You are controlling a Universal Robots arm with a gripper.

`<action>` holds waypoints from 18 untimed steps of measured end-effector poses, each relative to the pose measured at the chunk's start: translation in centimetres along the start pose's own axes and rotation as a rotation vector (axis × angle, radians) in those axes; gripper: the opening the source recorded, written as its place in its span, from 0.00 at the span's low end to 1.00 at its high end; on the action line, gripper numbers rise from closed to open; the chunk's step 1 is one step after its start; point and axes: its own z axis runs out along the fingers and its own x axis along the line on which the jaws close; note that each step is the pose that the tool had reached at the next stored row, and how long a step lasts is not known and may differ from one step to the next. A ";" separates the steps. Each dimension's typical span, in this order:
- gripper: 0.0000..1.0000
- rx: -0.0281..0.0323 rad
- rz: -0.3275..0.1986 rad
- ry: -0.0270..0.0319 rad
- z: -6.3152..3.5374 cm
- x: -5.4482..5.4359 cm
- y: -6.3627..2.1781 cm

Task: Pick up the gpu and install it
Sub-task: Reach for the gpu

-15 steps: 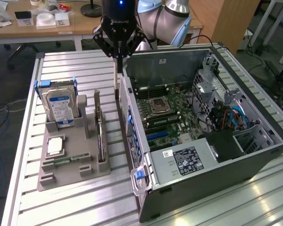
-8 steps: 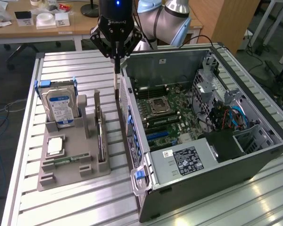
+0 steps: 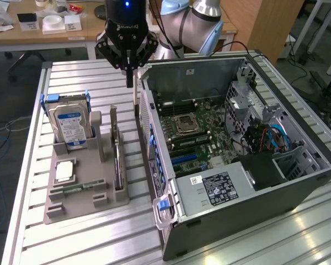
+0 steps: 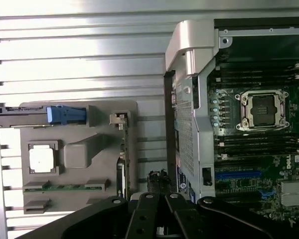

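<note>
- Four spare parts sit in the grey holder tray (image 3: 83, 207), below the gripper (image 3: 130, 83) toward the exterior view's left. The hard drive (image 3: 70, 126) stands upright, while the processor chip (image 3: 65, 171) lies flat and the memory stick (image 3: 77, 187) stands on its long edge, each seated for a grasp from above, we judge.
- The gpu (image 3: 117, 160) stands on edge in the tray slot nearest the gripper, just below it, not yet lifted.
- The gripper hangs clenched, pointing down, grasping nothing we can make out.
- To its right the open computer case (image 3: 248, 215) lies on its side with the motherboard (image 3: 209, 149) facing up, so cards can enter from above.
</note>
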 end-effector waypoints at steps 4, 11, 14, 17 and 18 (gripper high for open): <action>0.11 -0.0001 0.000 0.0000 0.04 1.0 -0.08; 0.11 0.0002 0.000 0.0000 0.15 2.5 -0.19; 0.11 0.0001 0.000 -0.0001 0.20 3.1 -0.24; 0.11 0.0001 0.000 -0.0001 0.22 3.4 -0.26; 0.11 0.0001 0.000 -0.0001 0.21 3.4 -0.26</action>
